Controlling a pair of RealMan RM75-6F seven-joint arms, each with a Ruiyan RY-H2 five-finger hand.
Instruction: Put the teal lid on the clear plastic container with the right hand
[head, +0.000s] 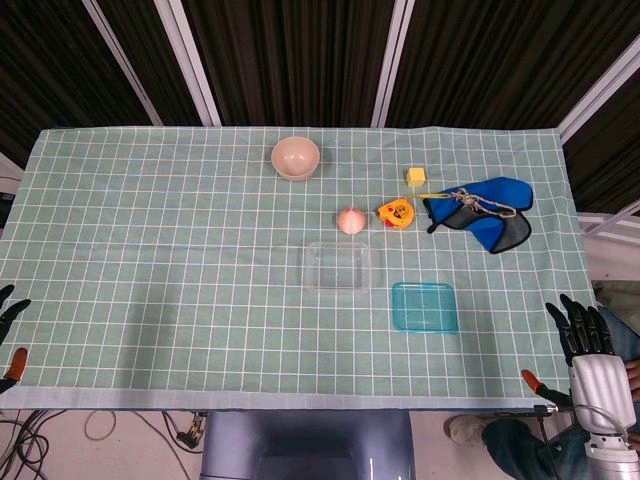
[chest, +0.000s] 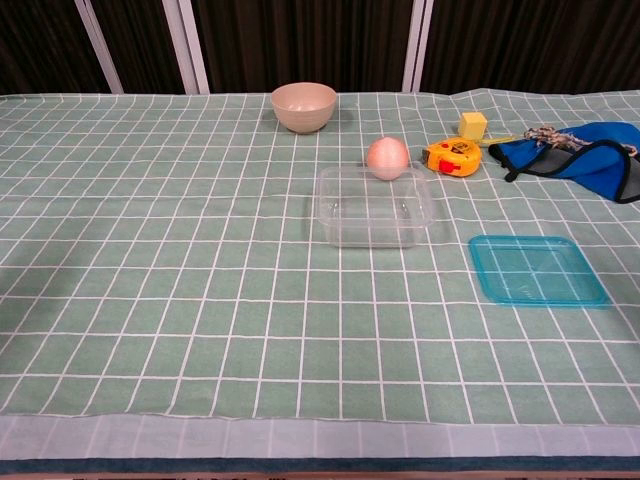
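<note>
The teal lid (head: 425, 306) (chest: 536, 270) lies flat on the checked cloth, to the right of and slightly nearer than the clear plastic container (head: 339, 266) (chest: 374, 206), which stands uncovered and holds nothing. My right hand (head: 590, 350) hovers at the table's front right corner, fingers spread and holding nothing, well to the right of the lid. Only the fingertips of my left hand (head: 10, 335) show at the front left edge, apart and holding nothing. Neither hand appears in the chest view.
A pink ball (head: 351, 221) sits just behind the container. Further back are a beige bowl (head: 296, 157), an orange tape measure (head: 396, 213), a yellow cube (head: 416, 176) and a blue glove (head: 485, 212) with a rope on it.
</note>
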